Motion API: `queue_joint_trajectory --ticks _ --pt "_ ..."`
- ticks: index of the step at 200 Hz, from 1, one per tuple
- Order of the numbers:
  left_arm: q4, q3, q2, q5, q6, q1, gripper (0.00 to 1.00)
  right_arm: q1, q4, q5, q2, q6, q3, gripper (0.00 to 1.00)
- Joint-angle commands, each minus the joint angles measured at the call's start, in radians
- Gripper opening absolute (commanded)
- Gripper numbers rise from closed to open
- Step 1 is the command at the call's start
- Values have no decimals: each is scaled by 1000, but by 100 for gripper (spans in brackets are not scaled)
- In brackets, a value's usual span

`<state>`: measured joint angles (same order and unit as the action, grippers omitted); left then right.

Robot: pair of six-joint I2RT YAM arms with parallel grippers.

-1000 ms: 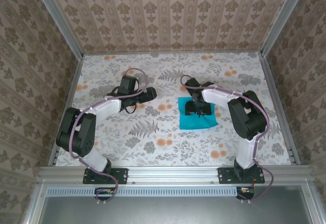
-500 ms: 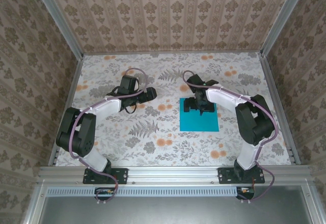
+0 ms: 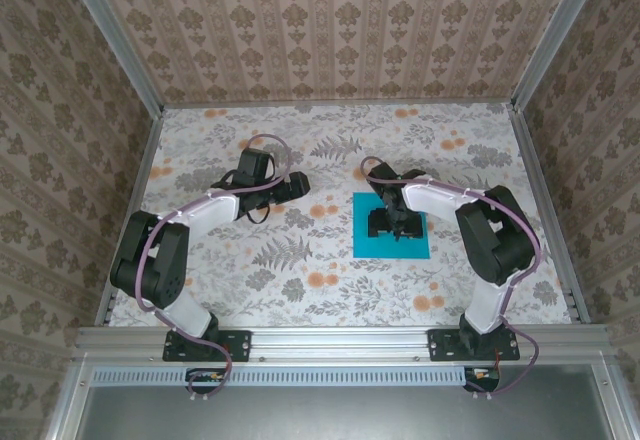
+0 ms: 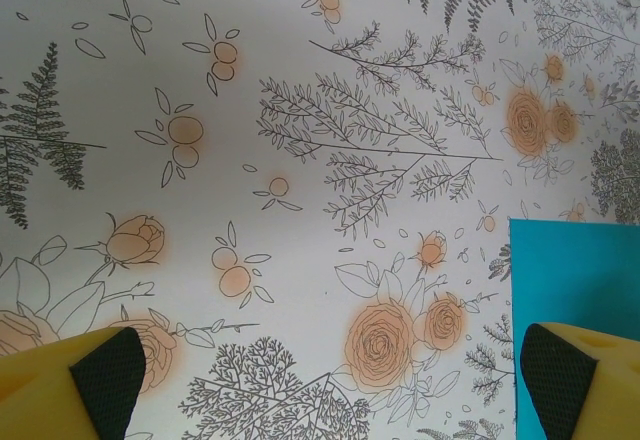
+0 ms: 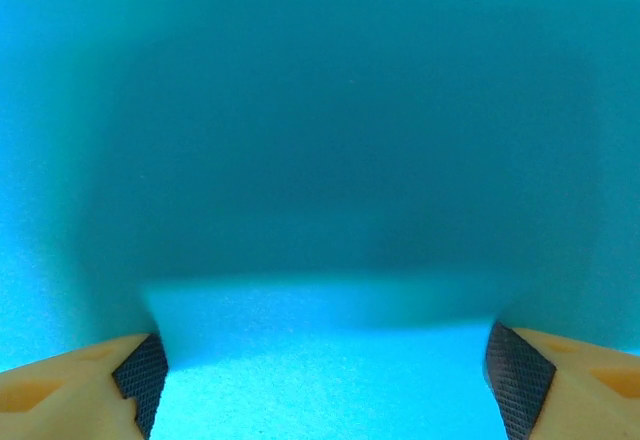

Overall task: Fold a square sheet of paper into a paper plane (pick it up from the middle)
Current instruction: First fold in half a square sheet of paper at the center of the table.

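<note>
The square sheet of paper point(image 3: 374, 245) is teal and lies flat on the flower-patterned table point(image 3: 300, 260), right of centre. My right gripper point(image 3: 395, 225) points down onto the sheet's middle. In the right wrist view its jaws stand open, wide apart, with the sheet point(image 5: 320, 110) spread under and between the fingertips point(image 5: 140, 375); the right gripper point(image 5: 325, 375) pinches nothing. My left gripper point(image 3: 300, 182) hovers left of the sheet, open and empty. In the left wrist view, the left gripper point(image 4: 335, 375) is over bare table and the sheet's left edge point(image 4: 575, 280) lies by the right fingertip point(image 4: 560, 375).
Patterned walls with aluminium posts point(image 3: 150, 110) close in the table on three sides. The metal rail point(image 3: 340, 338) that carries both arm bases runs along the near edge. Bare tabletop lies in front of the sheet and between the arms.
The right gripper has moved from the sheet's far edge toward its middle. The sheet, skewed a second ago, now lies square. The left arm has not moved.
</note>
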<state>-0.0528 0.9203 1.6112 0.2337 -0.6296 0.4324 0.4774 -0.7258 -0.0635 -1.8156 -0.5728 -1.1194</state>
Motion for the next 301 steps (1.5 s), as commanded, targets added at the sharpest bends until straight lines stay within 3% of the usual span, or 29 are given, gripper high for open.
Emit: queue_joint_trajectory --ticks 1,53,92,111,129,172,210,253,301 --pt "8 9 12 21 -20 9 100 7 -5 2 -30 -18 30 85" --pt "27 -1 20 51 -69 13 100 7 17 15 5 -23 51 76" --pt "54 -4 43 143 -132 13 99 6 96 100 84 -18 82 62" --pt "53 1 55 199 -130 7 94 5 180 236 111 3 113 50" --pt "-5 1 39 183 -106 -14 89 1 295 362 127 -22 151 39" --pt "85 -71 10 289 -148 -52 77 -8 618 605 215 -131 247 30" --pt "241 -152 -23 380 -223 -61 73 -33 901 782 235 -275 300 31" --pt "379 -186 -5 458 -287 -43 83 -54 937 840 156 -314 302 34" --pt "404 -154 72 461 -294 6 79 -66 1013 876 99 -372 329 35"
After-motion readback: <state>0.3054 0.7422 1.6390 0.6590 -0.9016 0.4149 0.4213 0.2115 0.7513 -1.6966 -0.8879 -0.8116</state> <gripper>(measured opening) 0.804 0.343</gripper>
